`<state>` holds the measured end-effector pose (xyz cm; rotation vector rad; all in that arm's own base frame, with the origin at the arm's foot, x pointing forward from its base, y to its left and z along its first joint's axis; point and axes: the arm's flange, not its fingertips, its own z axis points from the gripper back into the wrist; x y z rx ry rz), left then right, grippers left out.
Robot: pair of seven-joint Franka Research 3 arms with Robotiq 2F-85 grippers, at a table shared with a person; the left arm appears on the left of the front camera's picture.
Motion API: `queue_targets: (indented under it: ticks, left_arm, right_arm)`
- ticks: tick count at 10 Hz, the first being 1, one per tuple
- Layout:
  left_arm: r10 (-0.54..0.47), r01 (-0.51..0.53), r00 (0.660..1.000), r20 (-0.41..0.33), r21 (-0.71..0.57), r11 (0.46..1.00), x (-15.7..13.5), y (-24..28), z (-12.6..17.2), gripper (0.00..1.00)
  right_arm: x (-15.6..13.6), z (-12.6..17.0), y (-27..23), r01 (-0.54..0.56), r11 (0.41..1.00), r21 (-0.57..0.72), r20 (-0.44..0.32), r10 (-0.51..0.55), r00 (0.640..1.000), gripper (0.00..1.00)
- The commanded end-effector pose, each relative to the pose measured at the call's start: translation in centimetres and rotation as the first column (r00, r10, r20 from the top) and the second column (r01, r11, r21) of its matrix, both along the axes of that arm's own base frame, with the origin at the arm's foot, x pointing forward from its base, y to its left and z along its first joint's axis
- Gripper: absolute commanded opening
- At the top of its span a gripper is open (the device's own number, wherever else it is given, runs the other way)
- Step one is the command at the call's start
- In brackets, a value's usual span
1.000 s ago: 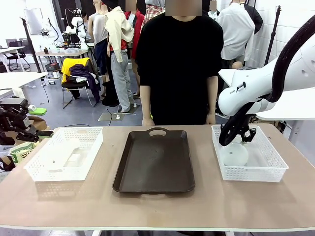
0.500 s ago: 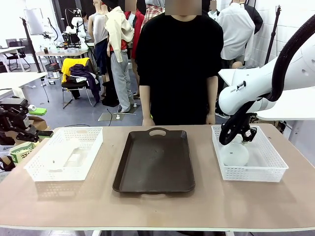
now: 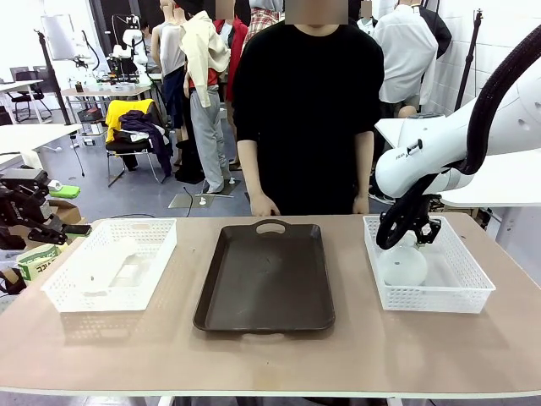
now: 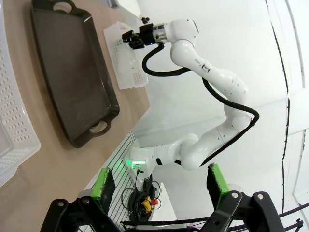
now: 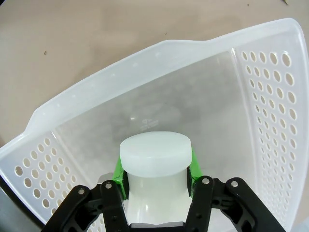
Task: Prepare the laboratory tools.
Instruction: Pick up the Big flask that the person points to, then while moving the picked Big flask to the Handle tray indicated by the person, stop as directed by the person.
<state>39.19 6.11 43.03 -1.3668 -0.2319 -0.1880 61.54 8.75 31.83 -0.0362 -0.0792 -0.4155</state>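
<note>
One frosted white flask (image 3: 402, 266) stands in the right mesh basket (image 3: 463, 286). My right gripper (image 3: 415, 234) is shut on its neck; in the right wrist view the green pads (image 5: 119, 170) press both sides of the flask's neck (image 5: 155, 153) over the basket's floor. A second frosted flask (image 3: 105, 267) lies on its side in the left mesh basket (image 3: 157, 239). My left gripper (image 4: 159, 186) stands open with nothing between its fingers, held off the table's left edge (image 3: 38, 222).
A dark brown tray (image 3: 266, 288) with handle cut-outs lies between the two baskets. A person in black stands at the far edge, one hand (image 3: 264, 205) near the tray's far handle. Bare tabletop runs along the front edge.
The person's hand by the tray's far handle has shifted slightly. Both arms and the flasks have stayed put.
</note>
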Motion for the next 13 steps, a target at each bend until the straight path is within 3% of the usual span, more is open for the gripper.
queue_targets:
  ticks: [1, 13]
  left_arm:
    - [0.008, -0.009, 1.0, 0.017, 0.0, 1.0, -0.19, -0.07, 0.06, 1.0]
    - [0.008, -0.009, 1.0, 0.017, 0.0, 1.0, -0.19, -0.07, 0.06, 1.0]
  right_arm:
    - [-0.03, -0.07, 0.12, -0.003, 1.0, 0.001, 0.005, 0.003, 1.0, 0.0]
    - [-0.03, -0.07, 0.12, -0.003, 1.0, 0.001, 0.005, 0.003, 1.0, 0.0]
